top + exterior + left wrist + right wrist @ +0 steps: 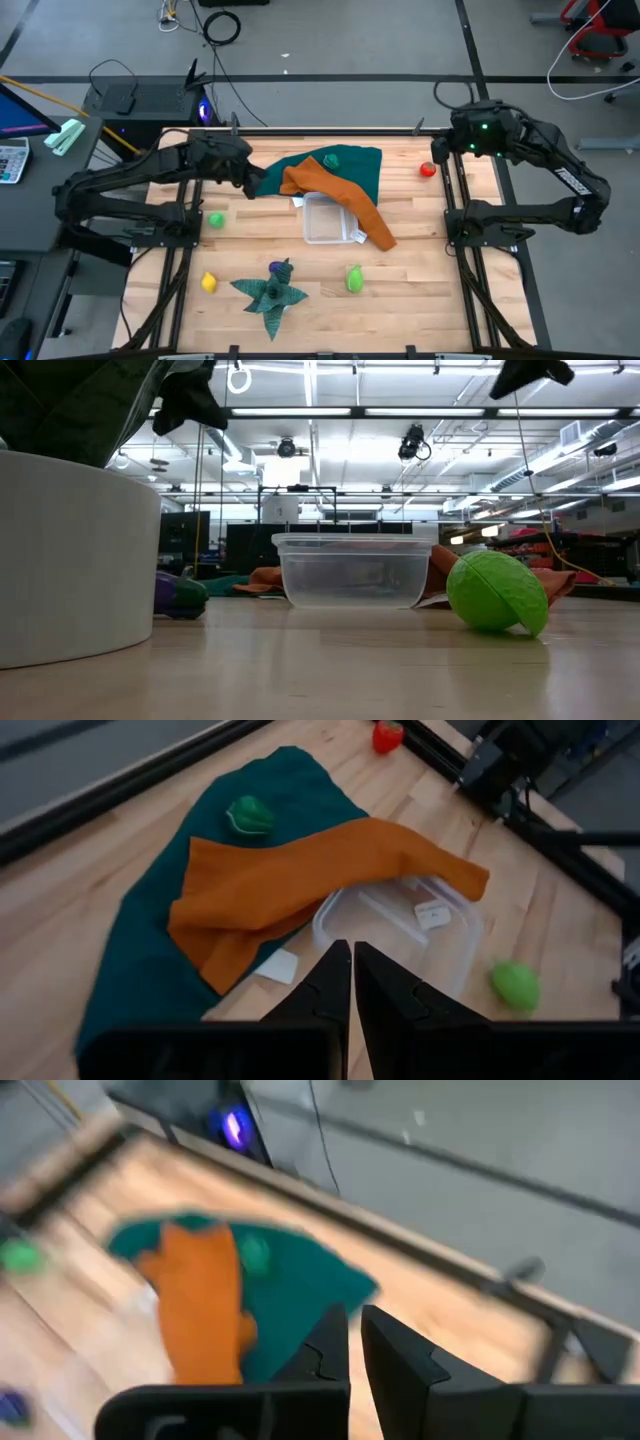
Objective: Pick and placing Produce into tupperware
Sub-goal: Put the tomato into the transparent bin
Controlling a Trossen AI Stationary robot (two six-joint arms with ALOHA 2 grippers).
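The clear tupperware (328, 220) stands mid-table, its far edge under the long orange cloth (340, 195); it also shows in the low view (352, 570) and the left wrist view (440, 935). A dark green produce piece (332, 158) lies on the teal cloth (355, 170). A red piece (428, 169) lies at the far right, light green pieces lie at the left (215, 219) and near the front (354, 279), and yellow (208, 283) and purple (276, 266) pieces lie at the near left. My left gripper (258, 183) (352, 970) is shut and empty, left of the cloths. My right gripper (437, 150) (352, 1330) is shut and empty, above the far right.
A star-shaped dark green potted plant lies at the near left beside the purple piece. The arms' frame rails (180, 260) (465, 260) run along both table sides. A large white round object (70, 560) fills the low view's left.
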